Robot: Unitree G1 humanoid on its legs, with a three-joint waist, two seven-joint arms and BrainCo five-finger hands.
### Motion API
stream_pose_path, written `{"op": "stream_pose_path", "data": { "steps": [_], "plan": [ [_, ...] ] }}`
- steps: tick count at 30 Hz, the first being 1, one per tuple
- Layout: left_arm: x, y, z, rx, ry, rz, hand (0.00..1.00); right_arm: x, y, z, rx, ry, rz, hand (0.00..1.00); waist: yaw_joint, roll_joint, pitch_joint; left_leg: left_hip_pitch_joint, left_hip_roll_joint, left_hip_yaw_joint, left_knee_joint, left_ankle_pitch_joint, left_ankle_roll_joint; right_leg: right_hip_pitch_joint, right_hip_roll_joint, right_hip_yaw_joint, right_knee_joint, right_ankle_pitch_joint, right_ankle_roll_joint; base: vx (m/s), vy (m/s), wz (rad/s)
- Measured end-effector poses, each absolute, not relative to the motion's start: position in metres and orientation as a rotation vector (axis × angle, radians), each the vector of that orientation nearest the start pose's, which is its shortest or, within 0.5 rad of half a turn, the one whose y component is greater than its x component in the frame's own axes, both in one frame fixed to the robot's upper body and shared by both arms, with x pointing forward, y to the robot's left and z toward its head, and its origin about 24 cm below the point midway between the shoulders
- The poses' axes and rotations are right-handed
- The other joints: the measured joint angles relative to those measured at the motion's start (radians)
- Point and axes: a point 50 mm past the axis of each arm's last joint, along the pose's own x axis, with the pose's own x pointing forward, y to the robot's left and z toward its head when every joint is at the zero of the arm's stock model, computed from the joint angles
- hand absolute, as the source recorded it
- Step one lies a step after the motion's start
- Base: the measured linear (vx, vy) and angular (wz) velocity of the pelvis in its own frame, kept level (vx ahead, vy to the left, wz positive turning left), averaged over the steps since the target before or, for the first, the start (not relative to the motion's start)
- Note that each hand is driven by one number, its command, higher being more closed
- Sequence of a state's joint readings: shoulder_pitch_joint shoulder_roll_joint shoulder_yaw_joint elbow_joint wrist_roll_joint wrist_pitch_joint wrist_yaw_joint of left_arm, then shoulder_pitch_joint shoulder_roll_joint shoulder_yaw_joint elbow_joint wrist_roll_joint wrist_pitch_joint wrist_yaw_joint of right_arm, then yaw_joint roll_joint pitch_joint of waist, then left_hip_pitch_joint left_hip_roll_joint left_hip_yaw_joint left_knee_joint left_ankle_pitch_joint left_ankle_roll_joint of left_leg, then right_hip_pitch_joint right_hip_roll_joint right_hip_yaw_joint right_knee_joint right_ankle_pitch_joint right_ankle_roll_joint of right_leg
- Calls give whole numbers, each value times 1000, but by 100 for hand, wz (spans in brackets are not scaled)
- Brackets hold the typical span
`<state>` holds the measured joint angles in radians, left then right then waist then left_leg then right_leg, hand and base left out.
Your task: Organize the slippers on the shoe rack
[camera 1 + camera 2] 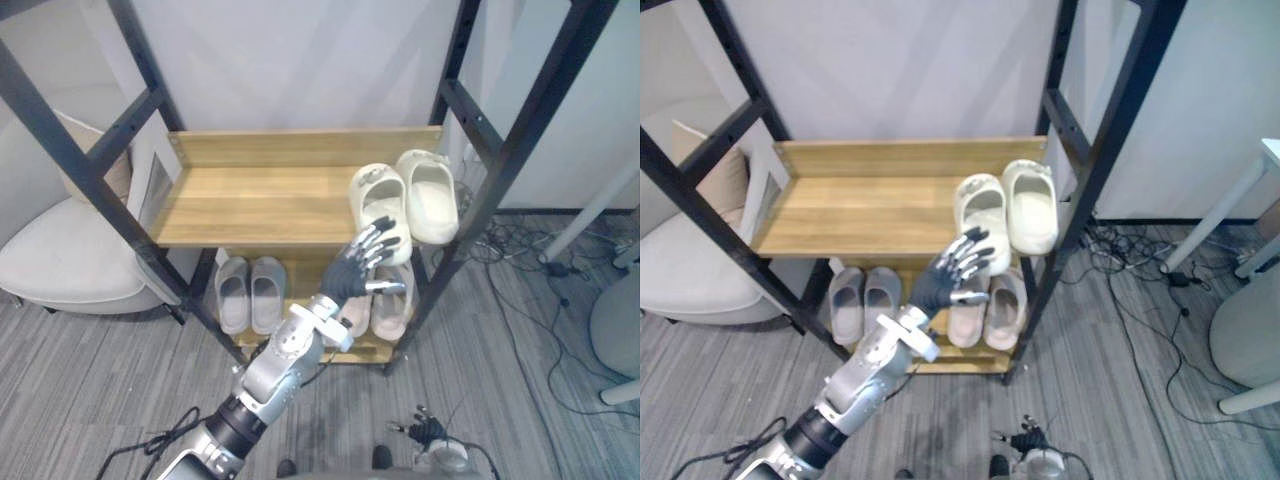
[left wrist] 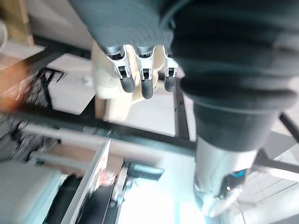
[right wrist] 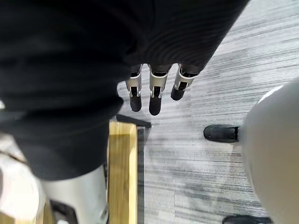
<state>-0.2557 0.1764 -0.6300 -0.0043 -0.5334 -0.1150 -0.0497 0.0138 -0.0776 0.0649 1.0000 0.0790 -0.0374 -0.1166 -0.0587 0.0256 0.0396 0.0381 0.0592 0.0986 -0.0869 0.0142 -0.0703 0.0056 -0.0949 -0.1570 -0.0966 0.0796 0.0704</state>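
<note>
Left hand (image 1: 345, 280), fingers (image 1: 372, 243) spread, perhaps touching cream slippers (image 1: 432, 195), partly hides pinkish pair (image 1: 392, 306) below

- Pale armchair (image 1: 60, 265) at far left, a cushion (image 1: 720, 185) leaning on its back.
- Grey striped carpet (image 1: 100, 380).
- Tangled cables (image 1: 500, 245) on the floor at right.
- Slanting white table leg (image 1: 590, 213) beyond them.

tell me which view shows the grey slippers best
Left eye view: the grey slippers sit side by side on the lower shelf, unblocked. In the right eye view the left arm partly hides one; the wrist views face elsewhere.
</note>
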Motion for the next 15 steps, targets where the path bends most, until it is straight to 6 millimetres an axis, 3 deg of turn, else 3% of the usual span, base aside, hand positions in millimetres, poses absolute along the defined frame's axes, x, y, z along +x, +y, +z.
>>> {"op": "stream_pose_path", "data": {
  "steps": [15],
  "plan": [
    [243,16,48,-194,31,-750,0,136,-174,-151,-107,987,-110,0,-14,-3,0,3,2,12,2,-7,-2,-7,3,18,0,0,0,0,0,-1]
  ]
}}
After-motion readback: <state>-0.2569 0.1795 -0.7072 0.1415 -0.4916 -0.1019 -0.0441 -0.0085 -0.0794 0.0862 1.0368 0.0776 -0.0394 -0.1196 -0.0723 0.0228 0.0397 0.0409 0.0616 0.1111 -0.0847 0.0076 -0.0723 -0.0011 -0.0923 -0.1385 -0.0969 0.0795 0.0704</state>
